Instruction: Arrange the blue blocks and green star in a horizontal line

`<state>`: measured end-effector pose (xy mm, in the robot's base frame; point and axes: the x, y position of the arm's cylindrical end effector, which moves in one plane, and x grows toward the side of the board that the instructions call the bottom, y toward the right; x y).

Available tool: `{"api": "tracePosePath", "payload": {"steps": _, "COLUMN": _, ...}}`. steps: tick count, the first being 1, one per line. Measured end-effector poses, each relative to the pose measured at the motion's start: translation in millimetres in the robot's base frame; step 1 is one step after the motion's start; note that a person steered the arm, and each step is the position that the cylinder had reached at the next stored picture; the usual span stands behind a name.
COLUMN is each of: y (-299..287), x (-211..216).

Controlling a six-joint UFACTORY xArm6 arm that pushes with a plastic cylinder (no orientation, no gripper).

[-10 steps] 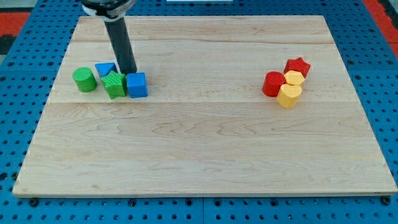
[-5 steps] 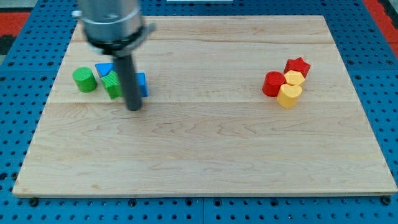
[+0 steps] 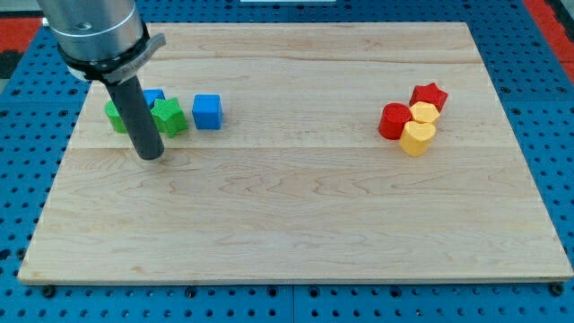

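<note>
Green star [image 3: 169,117] sits near the table's [image 3: 296,224] top-left corner, blue cube [image 3: 207,111] just right; my tip [image 3: 150,156] rests below-left. You have no pincer fitted.

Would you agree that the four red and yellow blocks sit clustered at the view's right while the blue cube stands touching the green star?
Not quite. In the camera view the blue cube stands apart from the green star, with bare wood between them. The red and yellow blocks are indeed clustered at the view's right.
</note>
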<state>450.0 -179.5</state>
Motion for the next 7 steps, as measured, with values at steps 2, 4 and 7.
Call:
{"api": "tracePosePath", "payload": {"steps": 2, "y": -5.3, "x": -32.4}}
{"api": "tracePosePath", "payload": {"steps": 4, "y": -4.7, "x": -32.5}}
{"api": "tracePosePath", "payload": {"steps": 7, "y": 35.6, "x": -32.3}}
